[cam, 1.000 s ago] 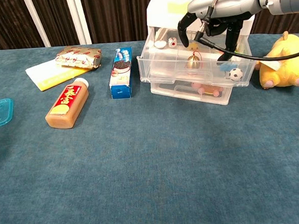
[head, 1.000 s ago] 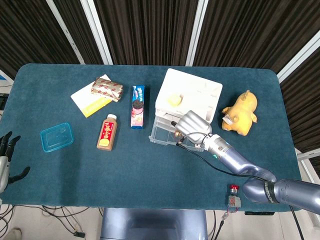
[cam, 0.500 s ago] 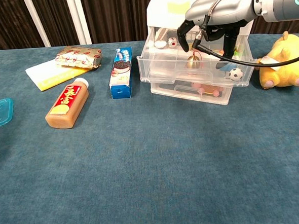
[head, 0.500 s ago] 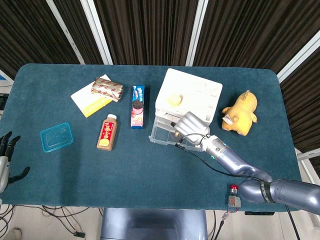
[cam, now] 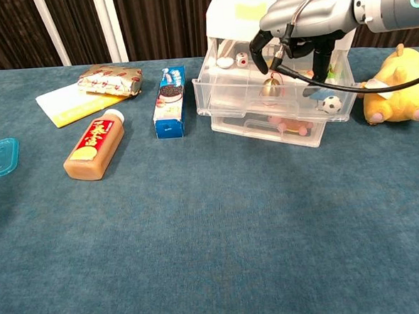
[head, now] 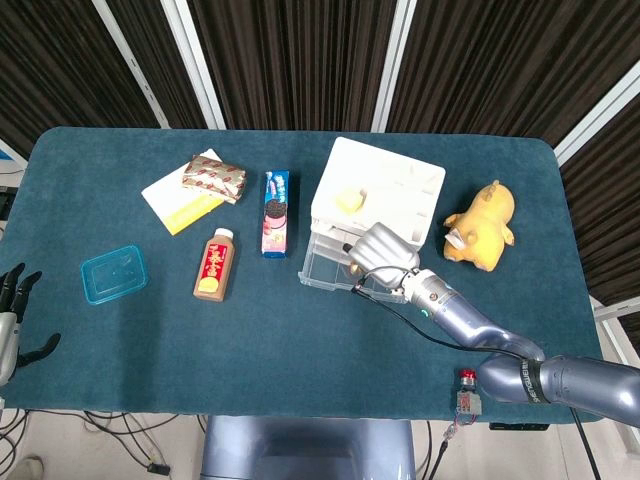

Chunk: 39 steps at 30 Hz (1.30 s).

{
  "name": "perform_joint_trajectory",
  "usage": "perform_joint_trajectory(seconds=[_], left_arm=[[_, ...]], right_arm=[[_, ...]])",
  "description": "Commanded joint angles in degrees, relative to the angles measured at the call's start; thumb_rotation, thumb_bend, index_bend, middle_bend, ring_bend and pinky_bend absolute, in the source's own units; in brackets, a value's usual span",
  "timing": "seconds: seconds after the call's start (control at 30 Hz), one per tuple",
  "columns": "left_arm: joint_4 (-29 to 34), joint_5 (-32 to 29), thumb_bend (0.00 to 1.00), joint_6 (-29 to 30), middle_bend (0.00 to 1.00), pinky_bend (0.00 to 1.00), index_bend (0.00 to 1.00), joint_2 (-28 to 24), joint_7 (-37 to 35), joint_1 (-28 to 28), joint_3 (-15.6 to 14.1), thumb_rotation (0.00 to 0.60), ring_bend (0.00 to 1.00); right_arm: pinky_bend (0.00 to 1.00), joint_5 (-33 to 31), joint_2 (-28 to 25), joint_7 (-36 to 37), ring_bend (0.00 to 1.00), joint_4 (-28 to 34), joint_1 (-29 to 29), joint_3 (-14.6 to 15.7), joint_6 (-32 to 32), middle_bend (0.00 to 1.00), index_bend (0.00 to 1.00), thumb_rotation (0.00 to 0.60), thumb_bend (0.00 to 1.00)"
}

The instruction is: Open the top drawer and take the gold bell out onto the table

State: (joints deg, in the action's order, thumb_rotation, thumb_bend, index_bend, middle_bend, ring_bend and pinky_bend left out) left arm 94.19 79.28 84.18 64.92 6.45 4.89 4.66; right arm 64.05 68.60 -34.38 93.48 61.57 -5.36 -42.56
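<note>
Surface: I am working over a table (head: 300,350) covered in dark teal cloth, filling most of both frames.
Room: dark ribbed panels with white strips are running across the top of the head view; cables are hanging under the table's near edge at lower left.
Drawer unit: the white drawer unit (head: 385,185) is sitting right of centre; its top drawer (cam: 223,92) is standing pulled out toward me.
Gold bell: the gold bell (cam: 270,88) is lying inside the open top drawer, near its middle.
Right hand: my right hand (cam: 307,16) is hanging over the drawer, fingers curled downward with the dark fingertips (cam: 257,54) just above the bell; I cannot tell whether they are touching or pinching it.
Left hand: my left hand (head: 12,320) is showing at the far left edge of the head view, off the table, fingers apart and holding nothing.
Only in chest view: a small soccer ball (cam: 327,103) in the drawer's right corner, and pink items in the drawer below.
Only in head view: the blue lidded box (head: 113,273) whole, at left.
Both views: the brown bottle (cam: 93,148), cookie box (cam: 169,102) and yellow plush (head: 482,225) are lying on the cloth.
</note>
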Motion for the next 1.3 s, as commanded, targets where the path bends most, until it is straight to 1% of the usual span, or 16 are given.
perform_joint_trajectory(seconds=[0.03,0.37,0.6,1.07,1.3], left_arm=[[0.0,-0.1,0.19,0.0,0.0,0.0,0.1,0.0,0.0,0.0,0.0,0.6,0.0],[0.0,-0.1,0.19,-0.1,0.0,0.0,0.1,0.0,-0.2,0.1,0.0,0.6,0.0],[0.0,-0.2,0.19,-0.2,0.0,0.0,0.1,-0.1,-0.2,0.1,0.0,0.6,0.0],[0.0,-0.3,0.19,-0.2,0.0,0.0,0.1,-0.1,-0.2,0.1,0.1,0.6,0.0],[0.2,-0.5,0.19,-0.3,0.0,0.0,0.1,-0.1,0.0,0.1,0.1,0.6,0.0]], right_arm=[[1.0,-0.1,0.2,0.1,1.0,-0.1,0.1,0.0,0.2,1.0,0.43,0.6,0.19],[1.0,-0.7,0.5,-0.3,1.0,-0.3,0.7,0.2,0.7,1.0,0.44,0.6,0.19],[1.0,-1.2,0.2,-0.3,1.0,0.0,1.0,0.0,0.9,1.0,0.41,0.6,0.19],[1.0,-3.1,-0.5,-1.6,1.0,1.2,2.5,0.3,2.0,1.0,0.41,0.6,0.19],[1.0,-3.3,-0.9,-1.2,1.0,1.6,2.4,0.1,1.0,1.0,0.4,0.6,0.19]])
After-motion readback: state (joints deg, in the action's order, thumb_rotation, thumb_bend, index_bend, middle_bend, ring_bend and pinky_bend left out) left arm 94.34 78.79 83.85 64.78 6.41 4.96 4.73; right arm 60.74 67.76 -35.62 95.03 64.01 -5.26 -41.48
